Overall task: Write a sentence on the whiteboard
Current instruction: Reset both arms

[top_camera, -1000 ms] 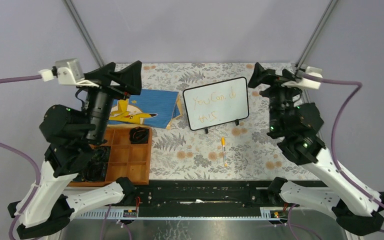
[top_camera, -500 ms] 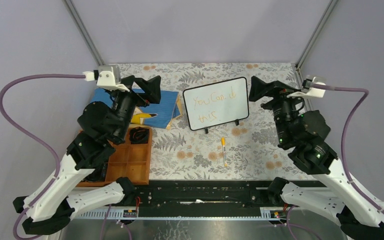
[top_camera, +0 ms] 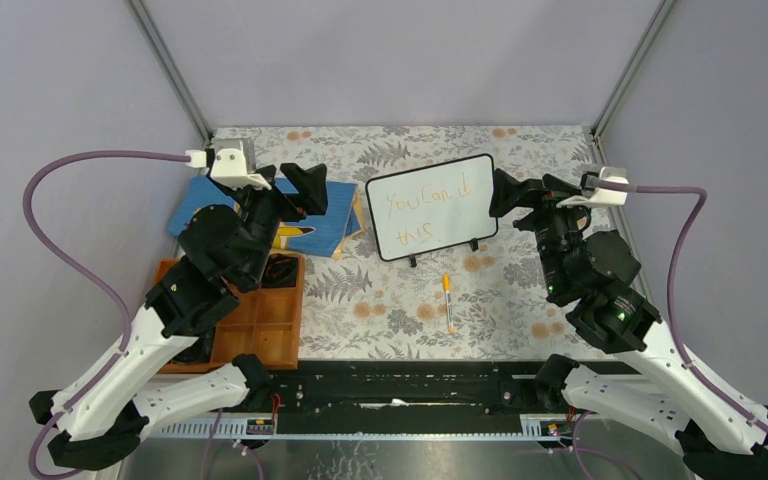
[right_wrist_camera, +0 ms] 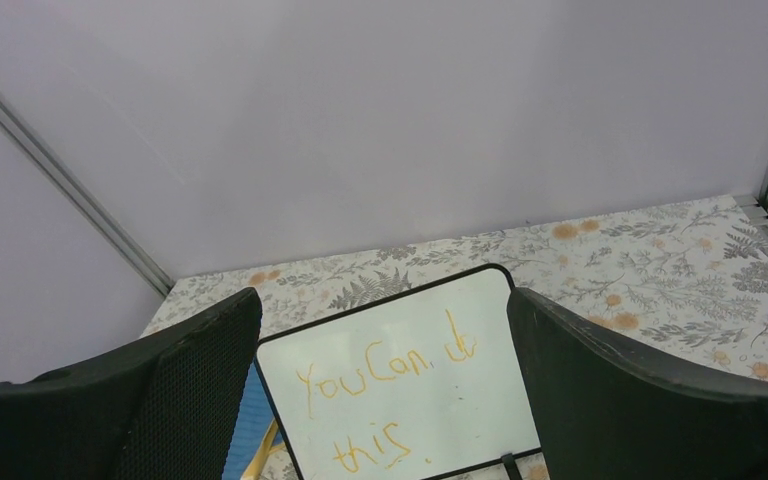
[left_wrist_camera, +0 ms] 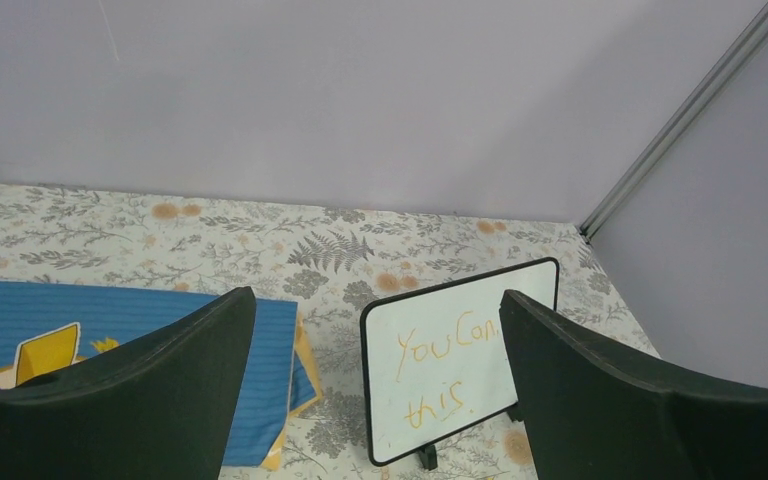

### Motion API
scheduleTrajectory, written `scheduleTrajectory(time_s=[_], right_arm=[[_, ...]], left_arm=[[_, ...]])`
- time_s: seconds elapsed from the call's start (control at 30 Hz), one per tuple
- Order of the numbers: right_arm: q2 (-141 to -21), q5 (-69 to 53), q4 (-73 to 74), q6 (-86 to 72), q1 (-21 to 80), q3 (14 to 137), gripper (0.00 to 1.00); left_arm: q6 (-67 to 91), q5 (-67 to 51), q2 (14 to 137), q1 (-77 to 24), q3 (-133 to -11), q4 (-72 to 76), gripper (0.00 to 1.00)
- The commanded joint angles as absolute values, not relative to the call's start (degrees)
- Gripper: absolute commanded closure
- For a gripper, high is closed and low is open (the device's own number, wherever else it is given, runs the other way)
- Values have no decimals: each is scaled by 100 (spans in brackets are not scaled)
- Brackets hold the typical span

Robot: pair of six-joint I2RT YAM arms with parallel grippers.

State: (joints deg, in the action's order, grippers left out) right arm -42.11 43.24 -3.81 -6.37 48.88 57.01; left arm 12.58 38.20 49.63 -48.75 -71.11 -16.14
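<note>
Left claw and right claw wide apart, empty, either side of the whiteboard.

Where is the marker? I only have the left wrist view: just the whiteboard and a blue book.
Observer: The marker lies loose on the table, in front of the whiteboard.
Operator: The top line is cut off here. Anything after "Can"?
Observer: Yes, the right wrist view shows "do"; the sentence reads "You Can do this".
Operator: And the right gripper?
Observer: The right gripper is open and empty, pointed towards the board.
</note>
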Motion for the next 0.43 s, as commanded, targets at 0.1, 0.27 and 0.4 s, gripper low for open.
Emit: scheduleTrajectory(time_s=[0.1,0.27,0.4], right_arm=[[-4142,4176,-1179,-208,4917,5616,0],[-4227,4145,-1391,-26,4918,5613,0],[-4246,4120,-1454,-26,4921,5590,0]], left_arm=[[1516,3901,5156,-4891,-7409,-1703,1],[1607,3760,5203,-4891,-7524,-1551,1],[1662,3721,5264,-4895,-7555,-1581,1]])
